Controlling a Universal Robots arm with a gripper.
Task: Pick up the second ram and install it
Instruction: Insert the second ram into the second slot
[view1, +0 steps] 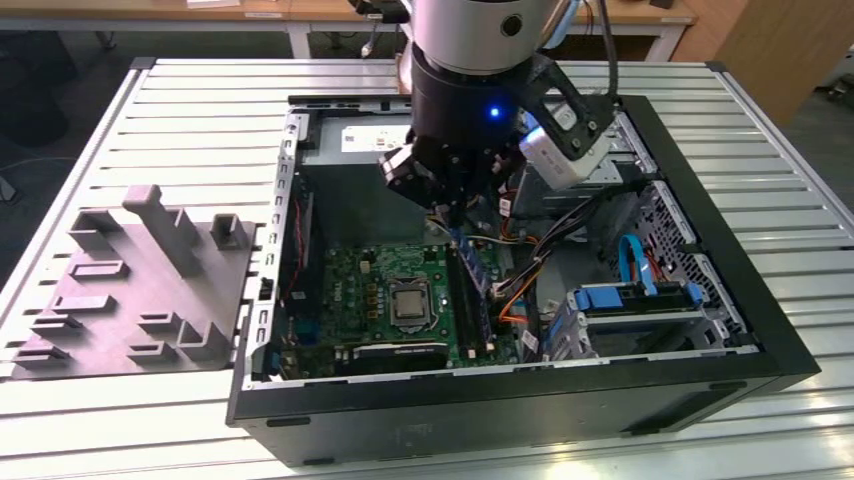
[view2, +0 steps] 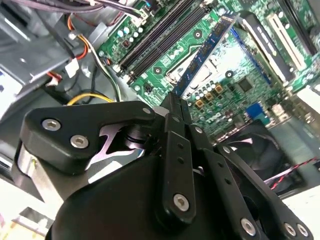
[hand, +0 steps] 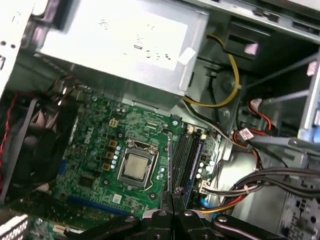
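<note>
Above motherboard (view1: 350, 285), inside open case (view1: 534, 420): tool (view2: 176, 107) pinched tight on second ram (view2: 205, 52), not seated in black slots (hand: 184, 155). First wrist view gives me ram edge-on, thin line between processor socket (hand: 136, 166) and slots. Second wrist view shows me its chips. Power supply (hand: 100, 35) beside motherboard: print unreadable.
</note>
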